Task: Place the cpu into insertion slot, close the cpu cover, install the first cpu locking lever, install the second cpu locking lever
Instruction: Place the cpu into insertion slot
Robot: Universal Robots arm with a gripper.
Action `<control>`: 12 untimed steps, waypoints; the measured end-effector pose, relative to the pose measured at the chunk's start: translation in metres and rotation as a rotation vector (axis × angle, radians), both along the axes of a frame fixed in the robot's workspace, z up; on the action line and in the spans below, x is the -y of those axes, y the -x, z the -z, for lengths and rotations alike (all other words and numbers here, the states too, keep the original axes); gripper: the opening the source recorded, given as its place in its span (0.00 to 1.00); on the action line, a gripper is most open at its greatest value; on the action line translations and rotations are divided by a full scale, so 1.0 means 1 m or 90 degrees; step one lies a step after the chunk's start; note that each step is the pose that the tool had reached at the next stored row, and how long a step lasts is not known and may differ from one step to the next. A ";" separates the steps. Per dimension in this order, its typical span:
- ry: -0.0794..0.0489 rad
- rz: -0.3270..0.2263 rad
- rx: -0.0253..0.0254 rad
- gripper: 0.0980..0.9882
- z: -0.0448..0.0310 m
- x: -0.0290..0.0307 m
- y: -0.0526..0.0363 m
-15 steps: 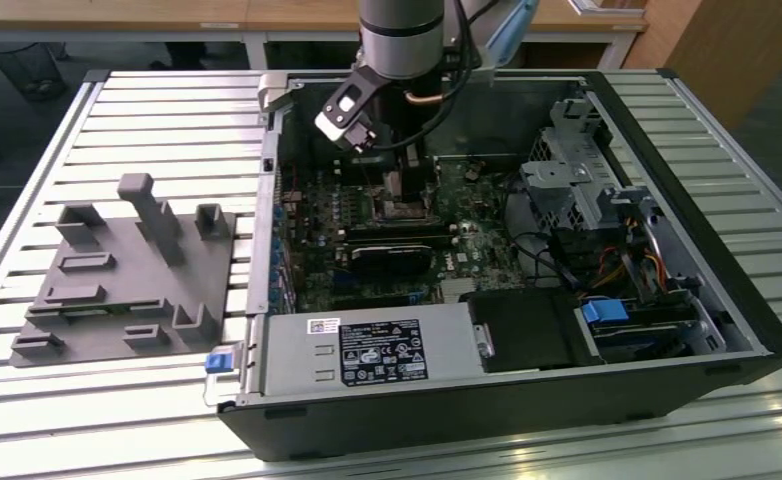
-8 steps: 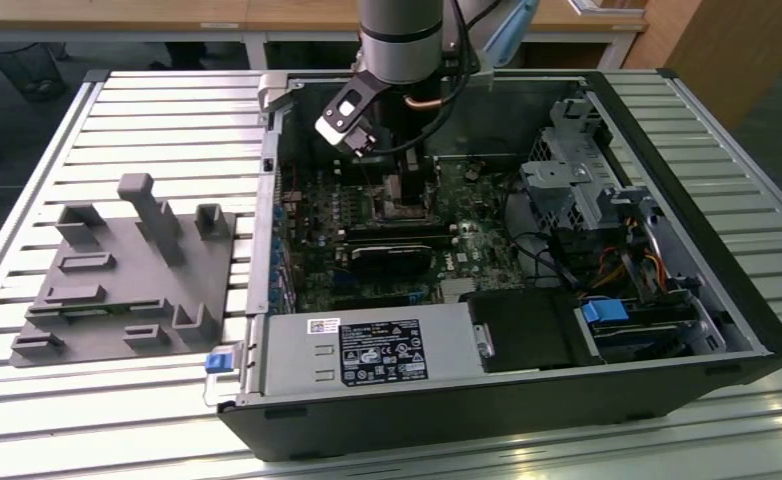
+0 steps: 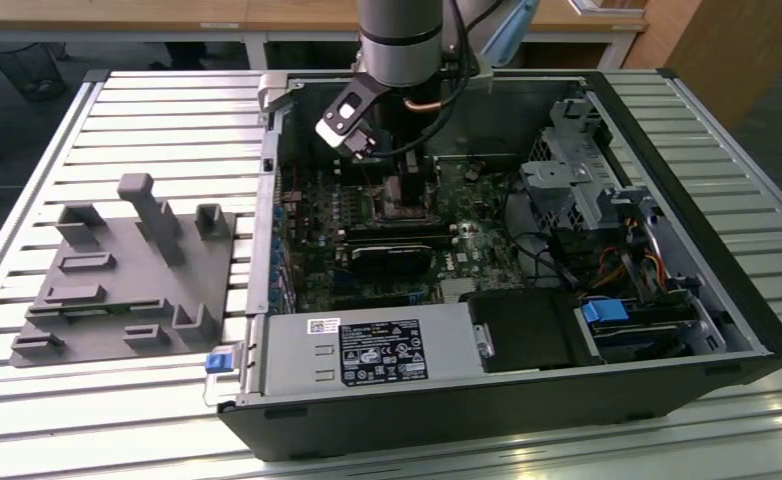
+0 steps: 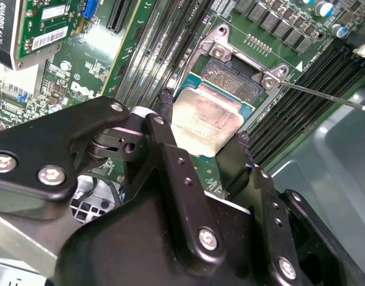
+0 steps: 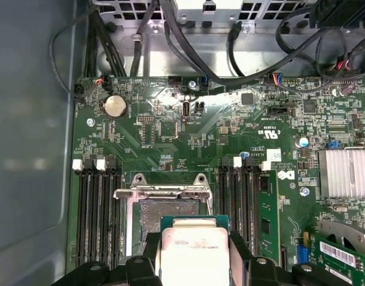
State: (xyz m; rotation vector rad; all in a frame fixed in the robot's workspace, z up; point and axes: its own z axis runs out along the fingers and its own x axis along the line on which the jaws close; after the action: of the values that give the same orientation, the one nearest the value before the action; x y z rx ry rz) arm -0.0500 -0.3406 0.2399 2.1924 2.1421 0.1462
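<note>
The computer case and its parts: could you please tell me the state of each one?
computer case: lying open, side panel off.
cpu: gripped in the pincer, over the slot, not seated.
insertion slot: uncovered, empty.
pincer: shut on the cpu.
locking lever: released, sticking out.

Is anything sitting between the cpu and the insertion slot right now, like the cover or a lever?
Nothing visible does. In the second wrist view the gripper holds the cpu at the edge of the insertion slot, whose dark recess lies uncovered. The thin locking lever juts off to one side, clear of the recess.
</note>
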 end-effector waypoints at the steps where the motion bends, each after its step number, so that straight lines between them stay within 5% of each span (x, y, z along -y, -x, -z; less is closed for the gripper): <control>1: 0.000 0.000 0.0001 0.50 0.0007 0.0000 0.0000; 12: 0.000 -0.006 0.0002 0.50 0.0123 -0.0004 0.0000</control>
State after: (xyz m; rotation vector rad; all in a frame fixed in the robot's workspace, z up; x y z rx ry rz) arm -0.0501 -0.3402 0.2276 2.1826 2.1531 0.1479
